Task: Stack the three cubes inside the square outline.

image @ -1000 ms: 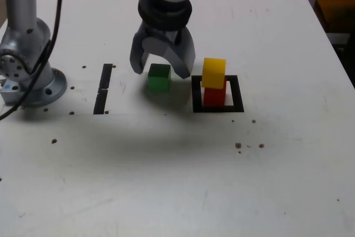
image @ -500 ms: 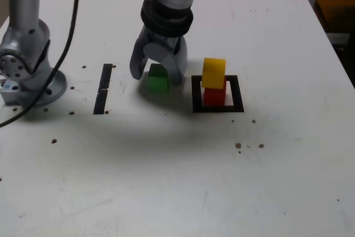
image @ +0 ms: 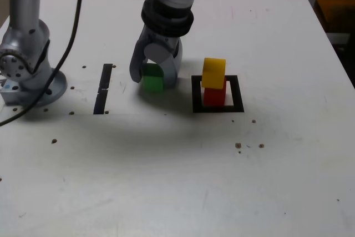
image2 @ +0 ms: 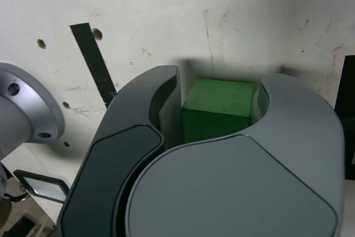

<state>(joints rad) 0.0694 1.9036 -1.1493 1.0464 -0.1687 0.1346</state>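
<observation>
Gripper (image: 154, 79) clamps the green cube (image: 152, 80) — the yellow-on-red stack (image: 214, 83) in the square outline (image: 236, 94) stands just to the exterior view's right.

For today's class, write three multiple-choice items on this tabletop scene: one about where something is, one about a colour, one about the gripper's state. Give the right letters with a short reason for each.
1. Where is the green cube?
A. On the table beside the square outline, at the exterior view's left
B. On top of the yellow cube
C. Inside the outline

2. Which colour is the cube at the top of the stack?
A. Red
B. Yellow
C. Green

3. What is the gripper doing?
A. Open above the stack
B. Shut on nothing
C. Shut on the green cube

Answers:
1 A: it sits on the table, outside the tape frame.
2 B: the yellow cube rests on the red cube.
3 C: both fingers press the cube's sides in the wrist view.
</observation>
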